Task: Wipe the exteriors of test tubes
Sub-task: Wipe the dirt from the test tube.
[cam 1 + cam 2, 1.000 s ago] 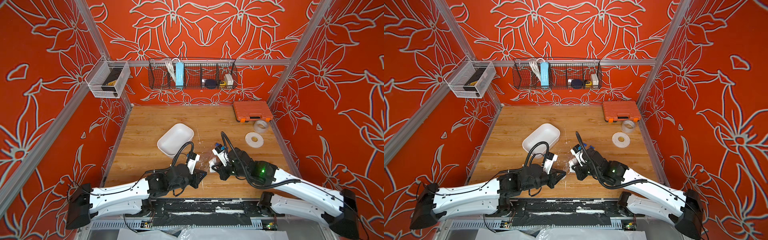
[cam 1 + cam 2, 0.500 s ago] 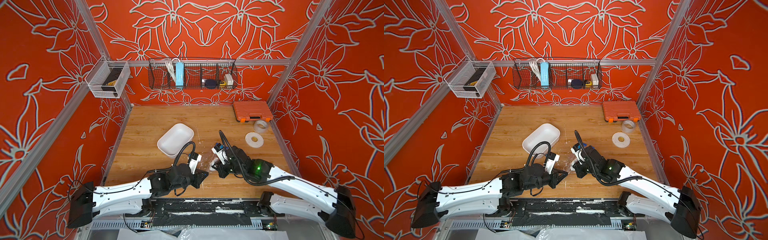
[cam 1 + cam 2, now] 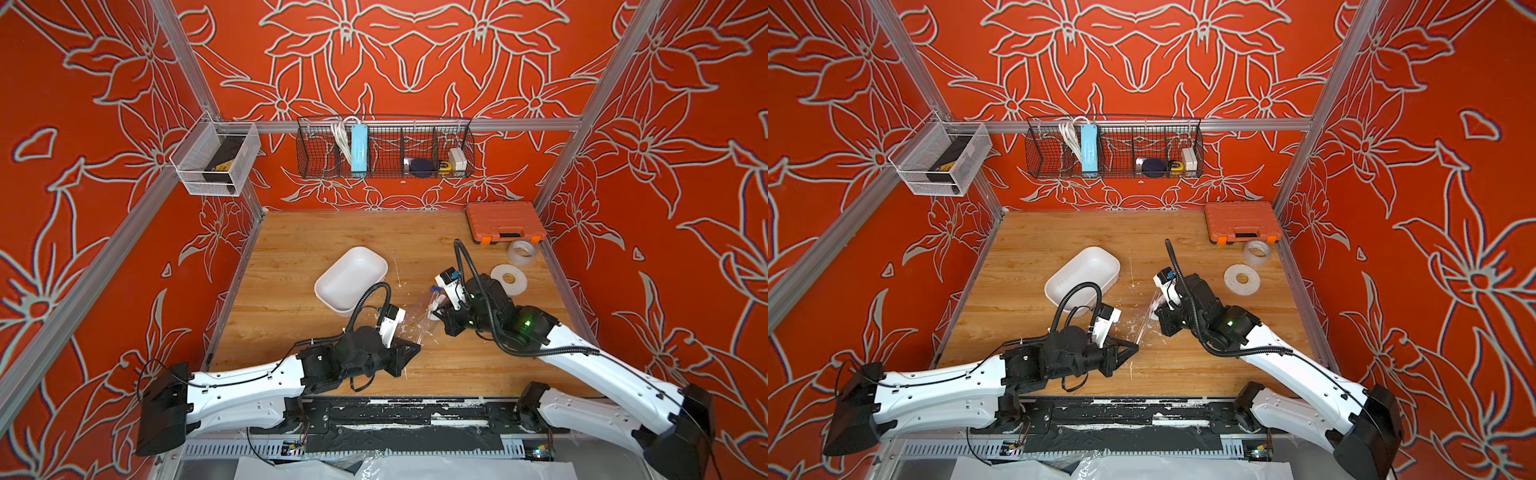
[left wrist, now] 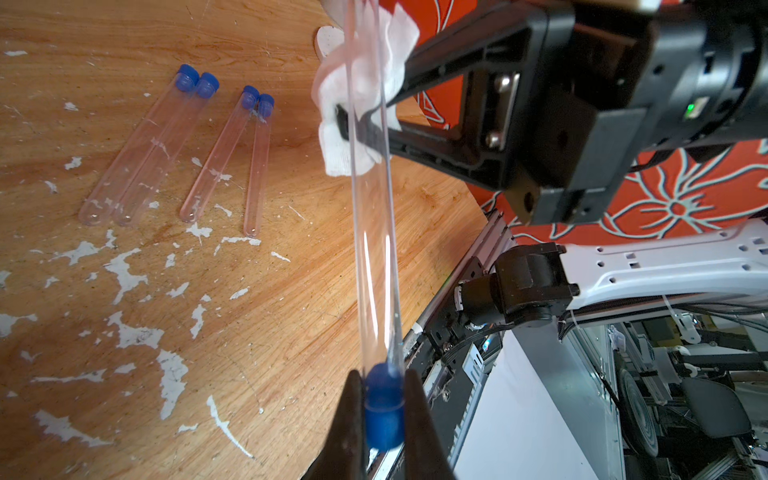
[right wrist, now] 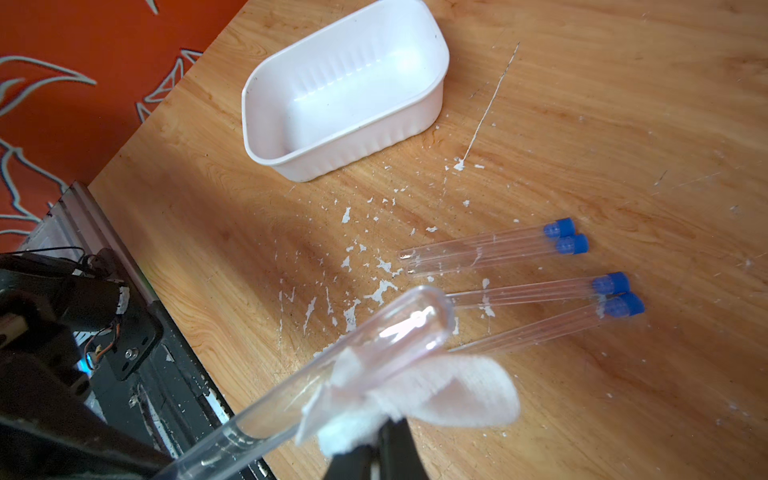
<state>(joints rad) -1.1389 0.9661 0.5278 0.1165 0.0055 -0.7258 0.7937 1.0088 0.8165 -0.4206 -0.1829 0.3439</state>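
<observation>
Alignment along one line is what the coming stroke depends on. The left gripper (image 4: 383, 378) is clamped on the blue cap (image 4: 384, 415) of the held test tube (image 4: 374, 249). The tube's long axis runs straight out from those jaws, above the wooden table (image 5: 582, 104), toward the right gripper (image 5: 386, 444). In a top view the tube bridges the gap between the two grippers (image 3: 426, 324).

The right gripper's jaws are pinched together on a white gauze wad (image 5: 457, 399). The wad presses against one side of the tube just short of its rounded closed end (image 5: 428, 311). Whether the gauze wraps fully round the tube cannot be told.

Most of the tube lies between the gauze and the cap. A wipe would therefore have to travel along the axis toward the left gripper, or the tube would have to turn inside the cloth.

Four spare test tubes (image 4: 174, 153) lie flat on the table in two pairs, caps all pointing the same way. They sit below the held tube and nearer the right gripper. A white plastic tray (image 5: 353, 141) stands apart from them, on the left arm's side.

No brand, label or graduation can be read on the tubes, caps, gauze or tray.
</observation>
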